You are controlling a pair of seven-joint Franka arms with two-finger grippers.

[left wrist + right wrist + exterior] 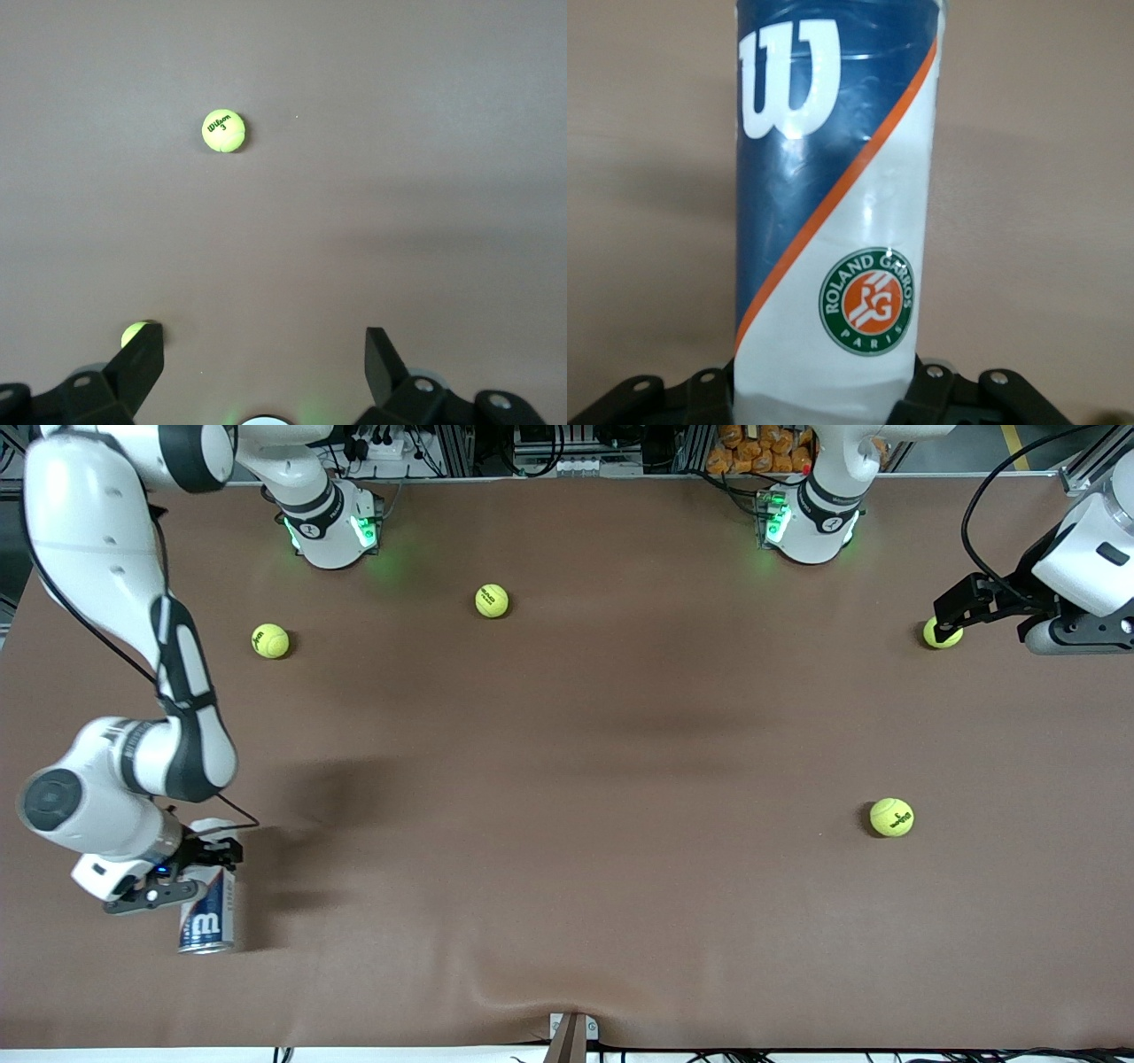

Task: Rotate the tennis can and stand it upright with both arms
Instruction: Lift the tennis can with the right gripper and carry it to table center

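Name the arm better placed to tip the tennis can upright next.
Right. Its end effector is at the tennis can, fingers flanking its end; the left end effector hangs open over a tennis ball.

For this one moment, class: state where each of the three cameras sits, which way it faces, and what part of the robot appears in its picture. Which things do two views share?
Front view: high across the table, facing both bases; shows both arms, the right gripper at the tennis can, the left gripper over a ball.
Left wrist view: on the left wrist, looking onto the table; open left gripper, another ball.
Right wrist view: on the right wrist, close along the can; right gripper around it.
Shared: front and right wrist show the can; front and left wrist the balls.
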